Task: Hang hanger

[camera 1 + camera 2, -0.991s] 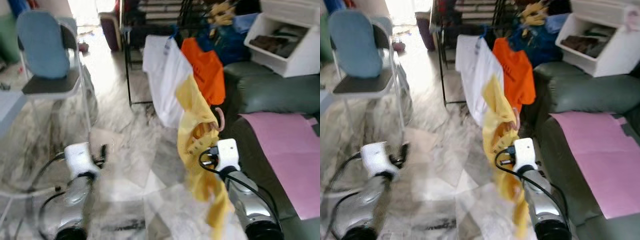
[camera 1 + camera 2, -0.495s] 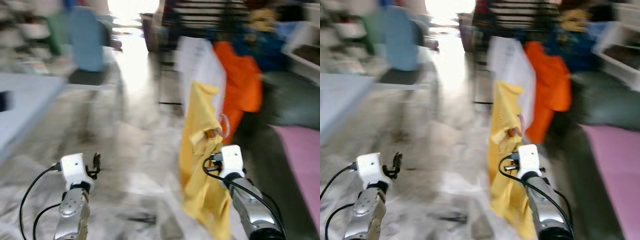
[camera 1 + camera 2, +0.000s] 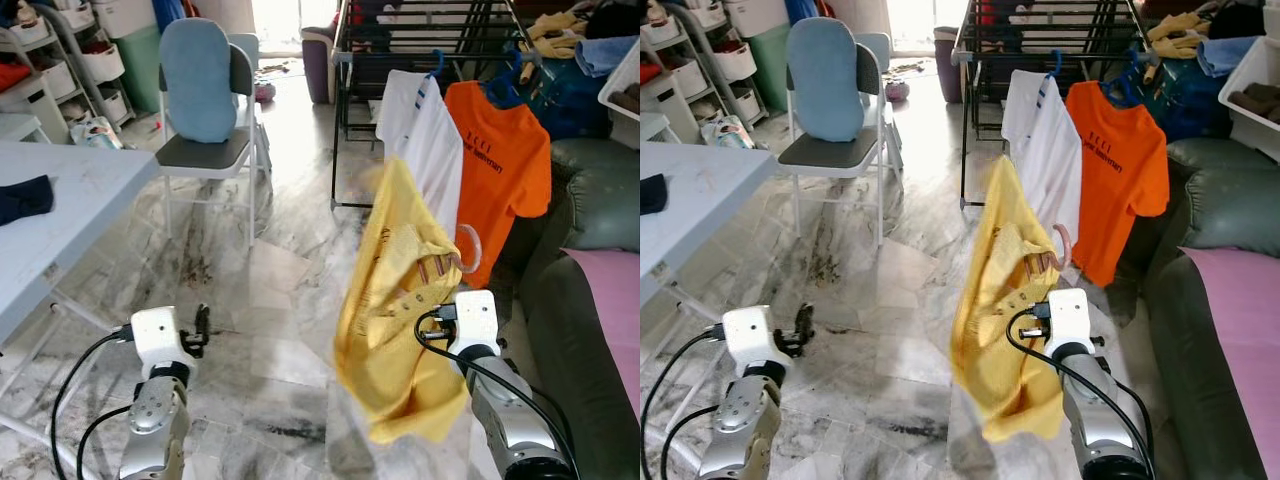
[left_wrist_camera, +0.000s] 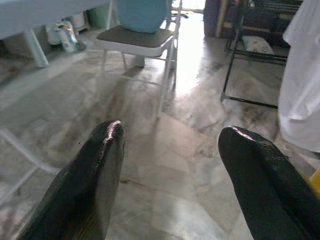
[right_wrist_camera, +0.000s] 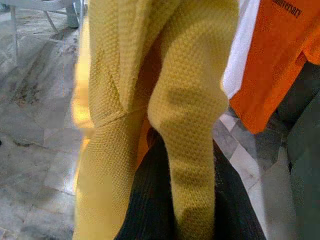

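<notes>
**Yellow shirt on its hanger, held up before the drying rack**

Marble floor (image 3: 270, 300) stretches ahead of me, veined grey and white, with a folding chair with a blue cushion (image 3: 205, 95) standing on it to my left and a pale counter (image 3: 50, 205) nearer on that side, a dark cloth (image 3: 22, 197) lying on it. Beyond, a black drying rack (image 3: 400, 30) carries a white shirt (image 3: 425, 140) and, just beside it, an orange shirt (image 3: 500, 170). A dark green sofa (image 3: 580, 300) with a pink sheet (image 3: 610, 310) on it lies along my right.

My right jaws (image 5: 172, 200) are closed on the yellow shirt (image 3: 395, 300), which is bunched over its pink hanger (image 3: 462, 243); the hanger's hook curls out above the fabric. The shirt hangs in the air in front of my right wrist, near the white and orange shirts but apart from them, and not on the rack. In the wrist view the yellow knit drapes right over my black fingers (image 5: 145, 200).

My left jaws (image 4: 167, 165) stand wide apart with nothing between them, held low over the floor.
</notes>
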Motion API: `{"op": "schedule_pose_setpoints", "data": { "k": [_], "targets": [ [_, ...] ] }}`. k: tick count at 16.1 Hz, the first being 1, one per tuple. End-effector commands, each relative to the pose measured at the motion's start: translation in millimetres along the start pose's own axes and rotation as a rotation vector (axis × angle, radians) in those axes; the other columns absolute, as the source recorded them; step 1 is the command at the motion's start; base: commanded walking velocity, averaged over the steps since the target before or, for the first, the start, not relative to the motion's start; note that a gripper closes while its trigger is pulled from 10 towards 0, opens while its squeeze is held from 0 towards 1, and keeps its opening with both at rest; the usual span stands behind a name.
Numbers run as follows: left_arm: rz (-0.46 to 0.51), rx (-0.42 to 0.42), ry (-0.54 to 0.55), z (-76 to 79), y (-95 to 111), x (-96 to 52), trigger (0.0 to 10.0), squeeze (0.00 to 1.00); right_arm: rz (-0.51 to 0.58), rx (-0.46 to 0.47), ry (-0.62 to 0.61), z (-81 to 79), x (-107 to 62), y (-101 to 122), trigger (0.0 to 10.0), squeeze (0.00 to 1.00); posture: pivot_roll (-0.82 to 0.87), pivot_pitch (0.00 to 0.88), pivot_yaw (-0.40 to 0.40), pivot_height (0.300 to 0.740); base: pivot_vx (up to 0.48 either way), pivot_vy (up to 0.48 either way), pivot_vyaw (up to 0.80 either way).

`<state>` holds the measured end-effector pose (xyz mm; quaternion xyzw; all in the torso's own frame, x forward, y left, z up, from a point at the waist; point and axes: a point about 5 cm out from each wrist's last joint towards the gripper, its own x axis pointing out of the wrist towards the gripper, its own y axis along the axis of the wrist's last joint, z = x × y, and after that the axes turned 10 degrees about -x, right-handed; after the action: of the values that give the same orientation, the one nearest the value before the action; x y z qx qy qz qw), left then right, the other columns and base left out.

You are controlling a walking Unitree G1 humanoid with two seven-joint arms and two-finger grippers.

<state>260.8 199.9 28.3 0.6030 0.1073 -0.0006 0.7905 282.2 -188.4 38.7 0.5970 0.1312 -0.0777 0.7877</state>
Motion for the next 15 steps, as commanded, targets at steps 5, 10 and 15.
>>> {"op": "schedule_pose_setpoints", "data": {
  "k": [5, 10, 15],
  "targets": [
    [0.013, -0.017, -0.036, -1.2, 5.6, 1.1, 10.0, 0.00, 0.038, 0.012, -0.015, 3.0, -0.1, 5.8, 10.0, 0.00, -0.12, 0.000, 0.039, 0.740, 0.259, 0.099, 0.00],
    [0.003, -0.022, -0.052, -1.2, 4.6, -0.4, 10.0, 0.00, 0.037, 0.016, -0.019, 3.3, 0.6, 6.1, 10.0, 0.00, -0.12, 0.000, 0.043, 0.740, 0.392, 0.253, 0.00],
    [-0.006, -0.025, -0.066, 0.2, 3.5, -0.3, 10.0, 0.00, 0.031, 0.016, -0.025, 3.5, -0.2, 4.0, 10.0, 0.00, -0.12, 0.000, 0.047, 0.740, 0.390, 0.259, 0.00]
  ]
}}
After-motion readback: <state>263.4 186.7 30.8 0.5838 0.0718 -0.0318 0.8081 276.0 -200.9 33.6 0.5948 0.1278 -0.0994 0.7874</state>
